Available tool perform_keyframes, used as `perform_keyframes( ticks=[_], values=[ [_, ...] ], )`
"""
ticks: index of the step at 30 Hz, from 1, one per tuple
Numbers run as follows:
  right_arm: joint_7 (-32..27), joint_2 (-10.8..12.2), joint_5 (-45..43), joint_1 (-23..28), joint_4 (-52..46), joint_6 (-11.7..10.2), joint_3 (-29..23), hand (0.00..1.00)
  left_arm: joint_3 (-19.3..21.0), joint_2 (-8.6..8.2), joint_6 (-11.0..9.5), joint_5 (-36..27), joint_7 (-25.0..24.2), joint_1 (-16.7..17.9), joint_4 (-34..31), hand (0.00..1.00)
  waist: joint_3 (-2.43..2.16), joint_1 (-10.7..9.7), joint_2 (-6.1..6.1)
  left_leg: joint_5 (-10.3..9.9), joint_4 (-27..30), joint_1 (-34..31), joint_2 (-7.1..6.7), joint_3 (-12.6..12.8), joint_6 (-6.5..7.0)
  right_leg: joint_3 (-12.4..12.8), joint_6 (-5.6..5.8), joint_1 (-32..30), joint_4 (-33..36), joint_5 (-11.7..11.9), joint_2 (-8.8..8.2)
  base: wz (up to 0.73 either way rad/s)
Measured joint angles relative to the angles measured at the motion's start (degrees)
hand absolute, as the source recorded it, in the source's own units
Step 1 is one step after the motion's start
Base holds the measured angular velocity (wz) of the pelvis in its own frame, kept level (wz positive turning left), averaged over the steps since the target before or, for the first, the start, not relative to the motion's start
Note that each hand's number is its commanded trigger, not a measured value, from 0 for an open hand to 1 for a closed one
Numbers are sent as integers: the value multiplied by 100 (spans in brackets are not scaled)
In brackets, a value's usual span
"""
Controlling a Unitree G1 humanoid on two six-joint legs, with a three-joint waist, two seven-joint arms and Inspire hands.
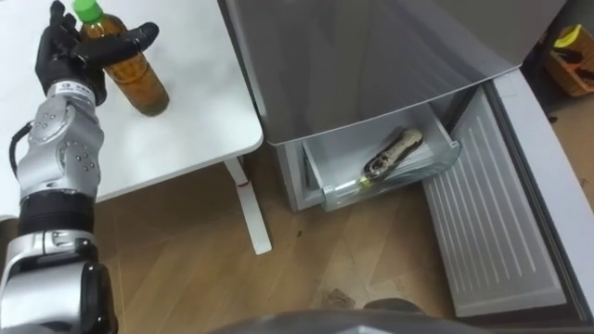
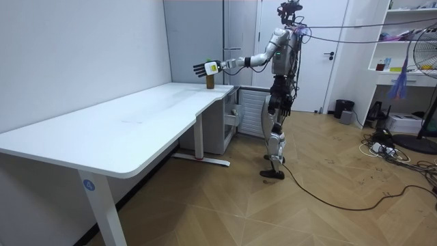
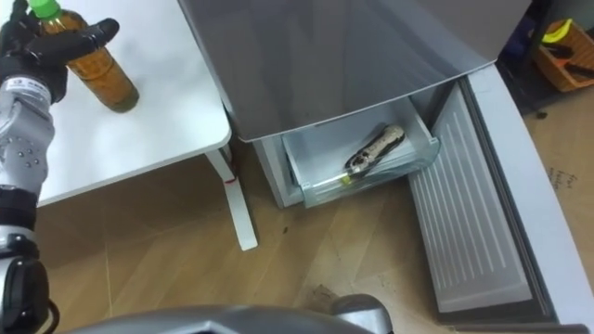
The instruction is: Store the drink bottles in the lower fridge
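I am bringing my open black left hand [image 1: 67, 57] to the brown drink bottle with the green cap [image 1: 137, 76]. My fingers are curling round its top part and my thumb is pressing from the other side, so it is not slipping. The bottle is on the white desk [image 1: 186, 125], left of the big grey fridge [image 1: 371, 65]. It is standing upright, and its bottom is touching the desk.

I am reaching for it high up, I think, because the low part will have to go into the fridge first.

At the bottom of the fridge, the clear see-through drawer [image 1: 327, 190] is sticking out and the white fridge door [image 1: 501, 232] is hanging wide open on the fridge's right. That is leaving a way in for drinks. One pale bottle [image 1: 394, 153] is lying on its side in that drawer.

My bottle is looking smooth, see-through and full of brown tea. It is looking hard, not squishy.
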Motion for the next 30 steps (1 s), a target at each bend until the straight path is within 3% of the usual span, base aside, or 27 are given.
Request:
perform_keyframes(
  ticks=[2,3,30],
  values=[
    [49,0,-2,-13,3,42,0,0,0,1,36,-3,-7,-47,0,95,0,-3,0,0,-2,-1,-1,0,0,1,0,-3,-3,0,0,0],
    [51,-1,-3,-21,3,55,0,0,0,1,38,-2,-10,-50,0,100,-1,-1,1,0,-2,-1,-1,0,0,1,0,-3,-3,0,-1,0],
    [259,-48,-4,-48,5,130,-2,0,-135,1,374,-4,-287,-89,153,100,-12,-14,-10,2,-7,8,0,18,1,36,-2,-45,14,1,5,0]
  ],
)
